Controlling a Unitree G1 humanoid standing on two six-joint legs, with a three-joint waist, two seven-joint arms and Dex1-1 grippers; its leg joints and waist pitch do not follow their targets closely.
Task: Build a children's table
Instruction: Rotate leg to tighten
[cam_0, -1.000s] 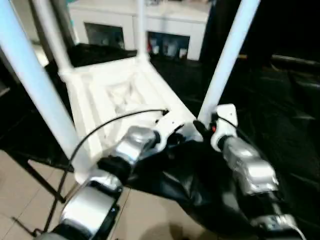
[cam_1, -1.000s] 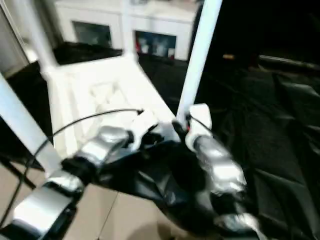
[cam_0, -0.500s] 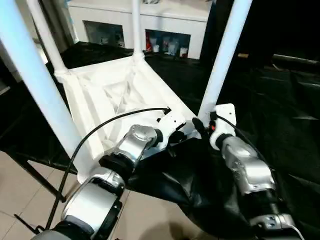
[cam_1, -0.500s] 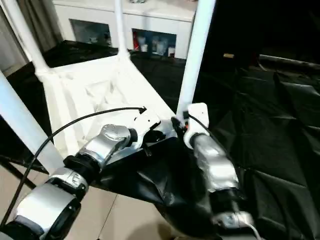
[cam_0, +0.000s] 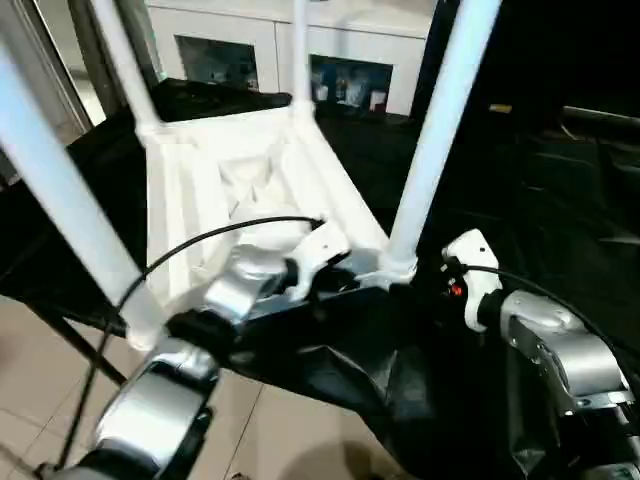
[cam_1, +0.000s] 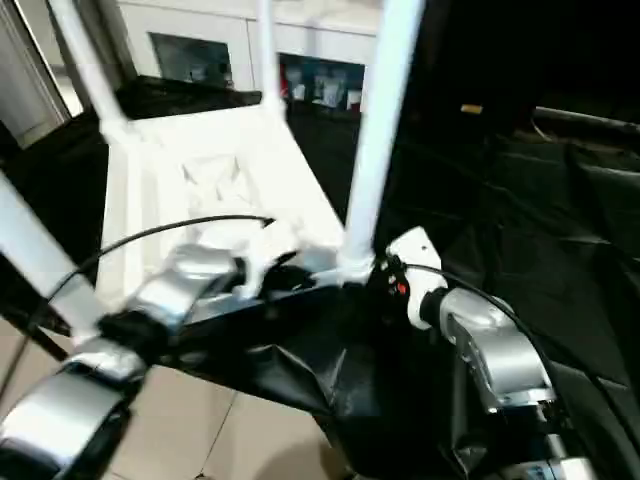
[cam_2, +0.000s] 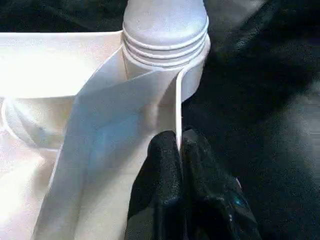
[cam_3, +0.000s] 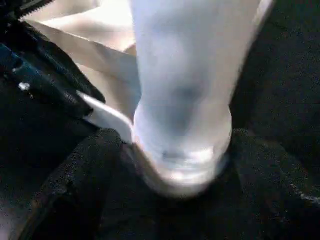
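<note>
1. The children's table (cam_0: 250, 180) lies upside down on a surface (cam_0: 560, 200) draped in black sheeting, its ribbed underside facing up and its raised rim running round the edge.
2. It is white plastic; four long tapered tube legs stand up from round corner sockets, the near right leg (cam_0: 432, 130) rising just beyond the right gripper (cam_0: 440, 285).
3. That leg's base shows several stacked rings where it enters its socket (cam_2: 165, 45), and it stands upright and seated.
4. The left gripper (cam_2: 179, 150) has its black jaws pressed together on the thin upright edge of the tabletop's rim (cam_2: 177, 107), just beside that corner socket.
5. In the right wrist view the leg's foot sits straight ahead of the right gripper, between its jaws; they stand spread wide on either side, apart from the tube.
6. The other three legs stand well apart from both grippers, at the remaining corners.
</note>
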